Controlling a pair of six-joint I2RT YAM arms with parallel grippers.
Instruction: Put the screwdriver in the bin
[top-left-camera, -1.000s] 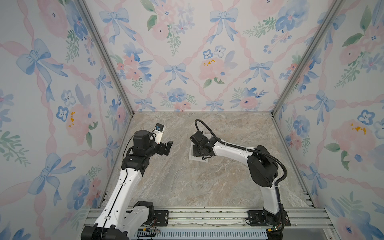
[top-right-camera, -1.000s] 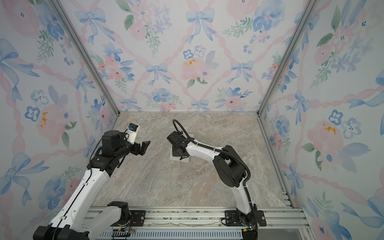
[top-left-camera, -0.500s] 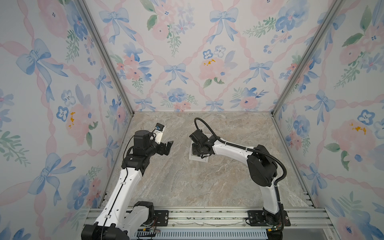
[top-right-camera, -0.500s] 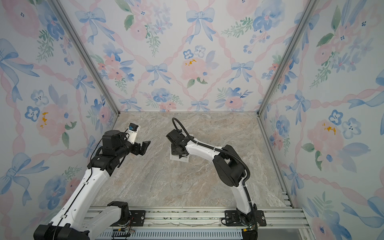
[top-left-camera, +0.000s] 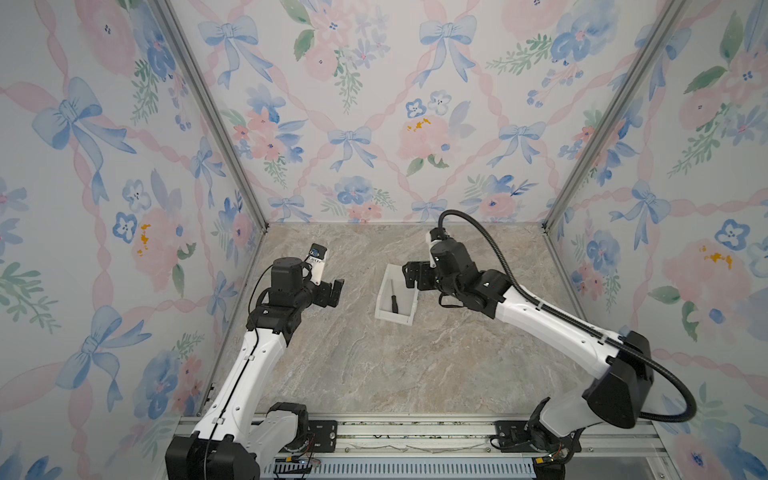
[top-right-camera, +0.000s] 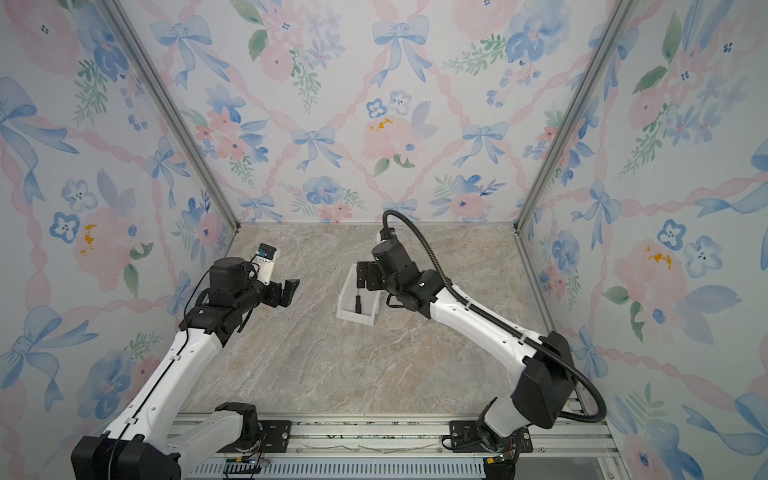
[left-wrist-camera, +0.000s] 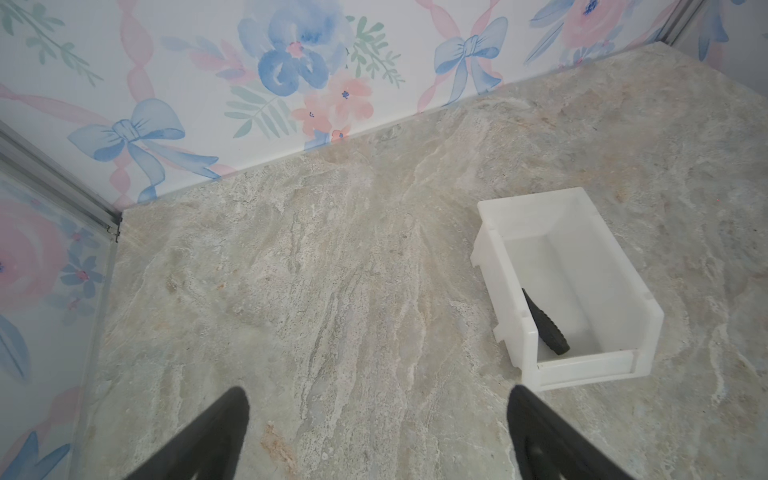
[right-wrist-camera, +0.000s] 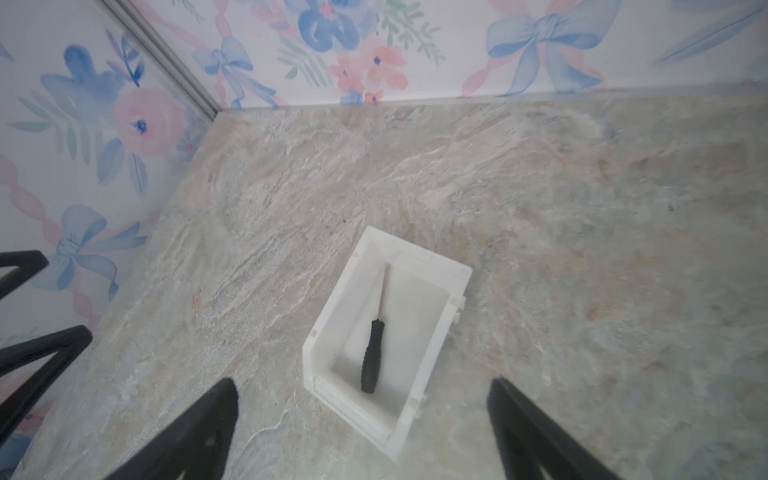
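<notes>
The white bin (top-left-camera: 392, 319) stands mid-table in both top views, its front wall (top-right-camera: 354, 320) low. Flat on the bin's floor lies the screwdriver (top-left-camera: 393, 300), black handle toward the low end wall, shown too in the other top view (top-right-camera: 358, 304). My right gripper (top-left-camera: 409, 276) hovers open just above the bin's far right side, holding nothing. From the right wrist the screwdriver (right-wrist-camera: 371, 358) sits inside the bin (right-wrist-camera: 434, 345), ahead of the wide-apart jaws (right-wrist-camera: 361, 386). My left gripper (top-left-camera: 336, 291) stands open and empty, left of the bin (left-wrist-camera: 582, 365).
Floral walls enclose the marble table (top-left-camera: 374, 365) on three sides, with metal corner posts (top-left-camera: 216, 124). The arms' mounting rail (top-left-camera: 415, 432) runs along the front edge. The left gripper's fingers (right-wrist-camera: 45, 353) show in the right wrist view.
My right gripper has opened, let go of the screwdriver and drawn back to the bin's right side, uncovering most of it. The left arm has moved slightly.
</notes>
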